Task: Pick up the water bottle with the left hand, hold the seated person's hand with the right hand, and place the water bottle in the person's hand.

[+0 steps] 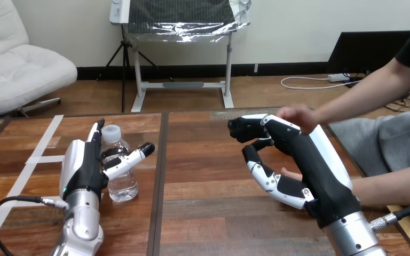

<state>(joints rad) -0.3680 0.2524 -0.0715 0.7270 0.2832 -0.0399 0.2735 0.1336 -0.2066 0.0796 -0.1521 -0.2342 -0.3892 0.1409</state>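
A clear water bottle [121, 181] with a white cap stands on the wooden table [213, 213] at the left. My left hand [85, 165] is against its left side, fingers straight along that side and thumb [134, 156] lying across its front. At the right, my right hand [299, 160] hovers with its back toward the right. One of the person's hands [299, 116] rests at the top of my right hand. A bit of the person's other hand [291, 172] shows just below it, mostly hidden, with the forearm [389, 184] running off to the right.
A dark seam [160, 176] divides the table between my two hands. White tape strips [37, 154] mark the left part. The person sits at the right side, both arms reaching in over that edge.
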